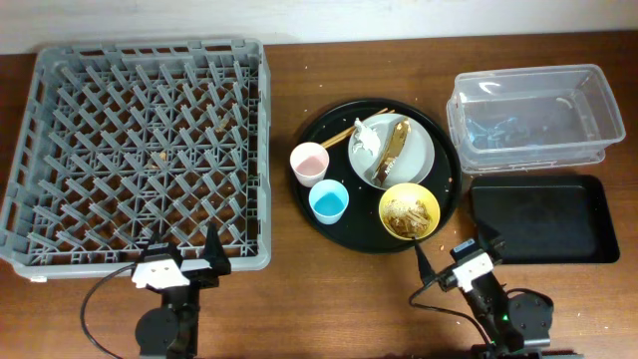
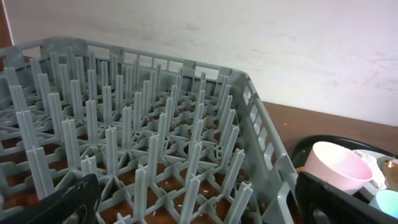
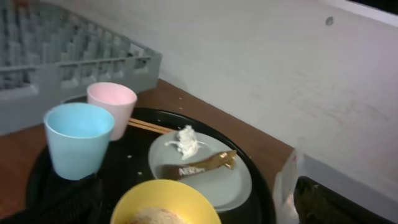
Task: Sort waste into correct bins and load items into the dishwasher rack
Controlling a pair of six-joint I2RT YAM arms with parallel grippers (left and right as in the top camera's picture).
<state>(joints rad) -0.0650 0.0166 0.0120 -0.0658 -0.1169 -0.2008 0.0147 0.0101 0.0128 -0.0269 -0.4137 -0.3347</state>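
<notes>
Overhead: dishwasher rack (image 1: 140, 150) fills the left rear corner of the table (image 1: 299, 309), no items in it. Left gripper (image 1: 182, 249) sits at the rack's front edge, jaws spread wide, holding nothing. A round black tray (image 1: 334, 227) lies mid-table carrying the pink cup (image 1: 309, 162), the blue cup (image 1: 329, 201) just in front of it, the yellow bowl (image 1: 409, 211) with food scraps (image 1: 405, 209) inside, and the plate (image 1: 421, 150) behind the bowl. Napkin (image 1: 364, 140) and wrapper (image 1: 392, 150) lie on the plate; chopsticks (image 1: 344, 131) stick out from under its left edge. Right gripper (image 1: 456, 247) is near the front edge, just in front and to the right of the bowl, jaws wide apart, empty. Clear tub (image 1: 533, 110) stands at the right rear corner, the shallow black tray (image 1: 543, 219) just in front of it by the right edge. Left wrist: fingertips (image 2: 62, 202) show at both lower corners, far apart, with only rack pegs between and beyond them; pink cup off to the right, outside the rack. Right wrist: dark fingers (image 3: 339, 202) at both lower corners, nothing gripped; the bowl's rim sits low between them, plate with napkin and wrapper beyond it, both cups to the left, rack at the far left.
</notes>
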